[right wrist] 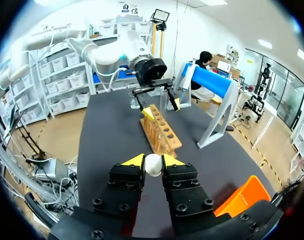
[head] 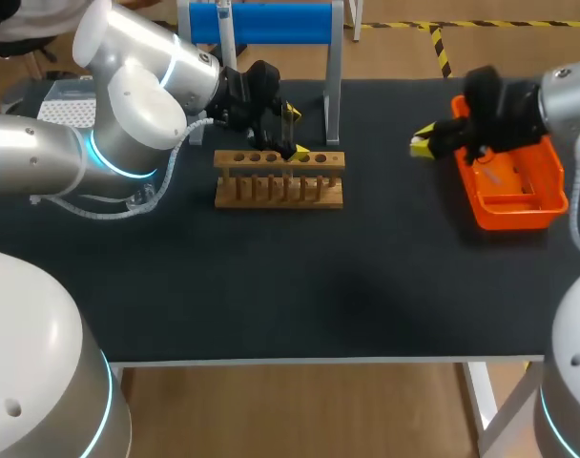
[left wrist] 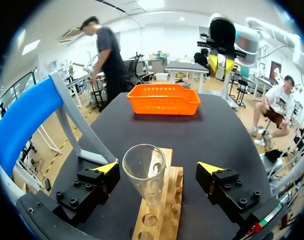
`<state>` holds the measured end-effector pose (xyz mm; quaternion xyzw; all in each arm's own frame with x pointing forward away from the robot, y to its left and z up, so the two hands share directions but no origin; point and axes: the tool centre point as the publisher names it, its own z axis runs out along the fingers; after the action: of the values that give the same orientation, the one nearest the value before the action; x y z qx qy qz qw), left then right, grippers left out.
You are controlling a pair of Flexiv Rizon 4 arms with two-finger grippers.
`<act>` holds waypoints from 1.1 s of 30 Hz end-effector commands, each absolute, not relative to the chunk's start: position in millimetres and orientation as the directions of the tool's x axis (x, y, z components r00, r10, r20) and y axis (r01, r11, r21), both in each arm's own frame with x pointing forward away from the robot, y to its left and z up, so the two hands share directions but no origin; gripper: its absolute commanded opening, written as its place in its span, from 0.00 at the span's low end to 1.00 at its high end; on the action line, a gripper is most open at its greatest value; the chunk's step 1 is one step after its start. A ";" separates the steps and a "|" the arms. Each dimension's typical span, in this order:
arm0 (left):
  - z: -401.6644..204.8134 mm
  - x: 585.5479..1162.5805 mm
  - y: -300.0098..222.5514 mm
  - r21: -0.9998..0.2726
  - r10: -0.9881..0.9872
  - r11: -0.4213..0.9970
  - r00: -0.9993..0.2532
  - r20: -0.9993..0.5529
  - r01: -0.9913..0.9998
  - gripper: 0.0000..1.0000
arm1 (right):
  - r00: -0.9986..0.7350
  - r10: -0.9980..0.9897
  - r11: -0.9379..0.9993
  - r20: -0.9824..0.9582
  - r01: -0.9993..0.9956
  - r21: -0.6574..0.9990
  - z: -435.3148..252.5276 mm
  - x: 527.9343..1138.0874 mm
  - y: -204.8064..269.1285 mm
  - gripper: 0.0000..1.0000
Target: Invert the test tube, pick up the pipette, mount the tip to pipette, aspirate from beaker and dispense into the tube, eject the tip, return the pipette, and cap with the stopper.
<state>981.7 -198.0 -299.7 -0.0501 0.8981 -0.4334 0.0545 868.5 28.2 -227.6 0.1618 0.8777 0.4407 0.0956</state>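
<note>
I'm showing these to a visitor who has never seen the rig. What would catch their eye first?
The clear test tube stands in the wooden rack, between the open fingers of the left tool, which do not touch it. The right tool, beside the orange basket, is shut on a small white stopper.

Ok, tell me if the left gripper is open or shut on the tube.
Open. The fingers of the left gripper stand clear of the tube on both sides; it stands in the rack.
</note>
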 end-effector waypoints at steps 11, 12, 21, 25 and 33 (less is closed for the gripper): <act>-298.9 983.1 -198.5 -0.781 -0.135 0.623 -0.990 -0.051 -0.045 1.00 | -0.947 0.320 0.568 -0.006 0.187 0.802 -222.3 877.5 39.6 0.00; -298.9 983.1 -198.5 -0.781 -0.135 0.623 -0.990 -0.051 -0.045 1.00 | -0.950 0.311 0.570 -0.007 0.180 0.802 -221.6 880.5 44.8 0.00; -298.9 983.1 -198.5 -0.781 -0.135 0.623 -0.990 -0.051 -0.045 1.00 | -0.980 0.197 0.575 0.023 0.135 0.807 -219.7 910.1 90.1 0.00; -298.9 983.1 -198.5 -0.781 -0.135 0.623 -0.990 -0.051 -0.045 1.00 | -0.986 0.167 0.580 0.024 0.118 0.806 -217.6 920.8 107.4 0.00; -298.9 983.1 -198.5 -0.781 -0.135 0.623 -0.990 -0.051 -0.045 1.00 | -0.993 0.119 0.594 0.009 0.078 0.801 -207.0 940.6 141.4 0.00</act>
<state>981.7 -198.0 -299.7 -0.0501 0.8982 -0.4334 0.0545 926.7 127.0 -207.7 0.0630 0.8877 0.4544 0.0407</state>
